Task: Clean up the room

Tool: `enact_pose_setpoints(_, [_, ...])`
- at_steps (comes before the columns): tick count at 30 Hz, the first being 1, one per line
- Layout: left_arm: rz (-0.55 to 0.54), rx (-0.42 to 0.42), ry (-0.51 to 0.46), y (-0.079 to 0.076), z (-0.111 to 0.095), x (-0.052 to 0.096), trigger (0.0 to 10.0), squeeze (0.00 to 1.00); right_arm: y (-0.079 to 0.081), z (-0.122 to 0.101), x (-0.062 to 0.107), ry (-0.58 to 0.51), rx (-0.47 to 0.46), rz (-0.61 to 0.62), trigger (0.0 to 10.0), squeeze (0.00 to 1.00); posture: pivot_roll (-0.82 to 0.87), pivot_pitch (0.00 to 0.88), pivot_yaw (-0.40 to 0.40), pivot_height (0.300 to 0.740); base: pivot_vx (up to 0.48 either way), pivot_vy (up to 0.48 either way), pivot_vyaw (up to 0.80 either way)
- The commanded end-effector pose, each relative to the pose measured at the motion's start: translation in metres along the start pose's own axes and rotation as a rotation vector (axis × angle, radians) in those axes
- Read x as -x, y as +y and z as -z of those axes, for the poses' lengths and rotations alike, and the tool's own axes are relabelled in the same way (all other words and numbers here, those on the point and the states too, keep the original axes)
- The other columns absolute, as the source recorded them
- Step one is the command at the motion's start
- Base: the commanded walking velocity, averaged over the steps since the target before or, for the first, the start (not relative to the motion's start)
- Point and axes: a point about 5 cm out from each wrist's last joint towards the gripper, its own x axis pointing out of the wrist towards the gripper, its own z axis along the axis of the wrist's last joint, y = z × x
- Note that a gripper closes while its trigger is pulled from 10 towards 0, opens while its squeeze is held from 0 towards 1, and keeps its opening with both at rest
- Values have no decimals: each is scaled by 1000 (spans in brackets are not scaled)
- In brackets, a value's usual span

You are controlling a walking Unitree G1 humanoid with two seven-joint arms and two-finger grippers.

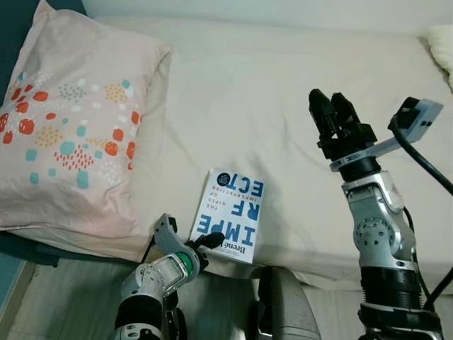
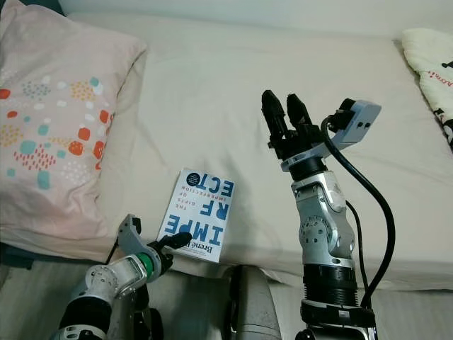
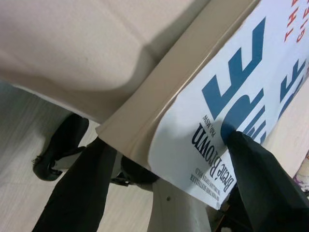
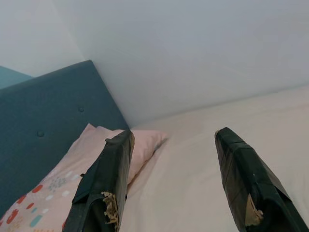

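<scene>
Cream bed (image 1: pixel 283 106) holds pillow (image 1: pixel 64 120); left gripper (image 3: pixel 169 183) jaws open around book (image 1: pixel 230 212), right gripper (image 4: pixel 174 183) jaws spread.

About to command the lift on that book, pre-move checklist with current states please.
1. Left gripper straddles the book corner, one finger above, one below: ok.
2. Fingers closed firmly on book: not yet.
3. Book overhangs the bed edge, reachable: ok.
4. Right gripper open, raised clear above the bed: ok.
5. Pillow apart from book, not in the lift path: ok.
</scene>
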Motion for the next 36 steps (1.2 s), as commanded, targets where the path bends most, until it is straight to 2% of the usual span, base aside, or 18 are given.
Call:
enact_pose_setpoints(1, [46, 13, 32, -21, 11, -9, 3294, 0, 1, -3, 1, -6, 1, -4, 10000, 0, -121, 231, 12, 612, 0, 0, 0])
enact_pose_setpoints(2, [39, 18, 31, -20, 11, -10, 941, 0, 1, -4, 0, -4, 1, -5, 10000, 0, -130, 236, 6, 612, 0, 0, 0])
enact_pose_setpoints(3, [36, 23, 29, -19, 11, -10, 0, 0, 1, -4, 0, -3, 2, -4, 10000, 0, -130, 236, 6, 612, 0, 0, 0])
enact_pose_setpoints(13, [57, 36, -8, -24, 4, -9, 0, 0, 0, -3, 1, 2, 2, -1, 10000, 0, -126, 242, 7, 612, 0, 0, 0])
enact_pose_setpoints(21, [107, 53, -97, -30, -15, 1, 0, 0, 0, -2, 1, 9, 0, 2, 10000, 0, -126, 242, 7, 612, 0, 0, 0])
enact_pose_setpoints(23, [108, 25, -109, -32, -19, 3, 0, 0, -1, -2, 1, 10, 0, 3, 10000, 0, -126, 242, 7, 612, 0, 0, 0])
enact_pose_setpoints(25, [122, -133, -159, -42, -30, 11, 0, 0, -1, -2, 2, 11, 0, 3, 10000, 0, -126, 242, 7, 612, 0, 0, 0])
enact_pose_setpoints(26, [125, -259, -188, -50, -37, 15, 0, 0, -1, -1, 2, 11, -1, 4, 10000, 0, -98, 251, 13, 612, 0, 0, 0])
enact_pose_setpoints(27, [125, -259, -188, -50, -37, 15, 0, 0, -1, -1, 2, 11, -1, 4, 10000, 0, -98, 251, 13, 612, 0, 0, 0])
enact_pose_setpoints(28, [127, -340, -205, -56, -41, 17, 0, 0, 0, -1, 1, 11, -2, 5, 10000, 0, -98, 251, 13, 612, 0, 0, 0])
enact_pose_setpoints(29, [107, -492, -243, -67, -51, 17, 10000, 0, 0, -1, 1, 10, -2, 6, 10000, 0, -96, 248, 17, 612, 0, 0, 0])
enact_pose_setpoints(30, [107, -492, -243, -67, -51, 17, 10000, 0, 0, -1, 1, 10, -2, 6, 10000, 0, -96, 248, 17, 612, 0, 0, 0])
enact_pose_setpoints(31, [96, -611, -278, -77, -58, 18, 10000, 0, 0, -1, 1, 9, -2, 6, 10000, 0, -96, 248, 17, 612, 0, 0, 0])
enact_pose_setpoints(33, [96, -611, -278, -77, -58, 18, 10000, 0, 0, -1, 1, 9, -2, 6, 10000, 0, -96, 248, 17, 612, 0, 0, 0])
enact_pose_setpoints(34, [86, -716, -320, -88, -67, 18, 10000, 0, 0, -1, 2, 7, -2, 7, 10000, 0, -99, 244, 22, 612, 0, 0, 0])
enact_pose_setpoints(36, [86, -716, -320, -88, -67, 18, 10000, 0, 0, -1, 2, 7, -2, 7, 10000, 0, -99, 244, 22, 612, 0, 0, 0])
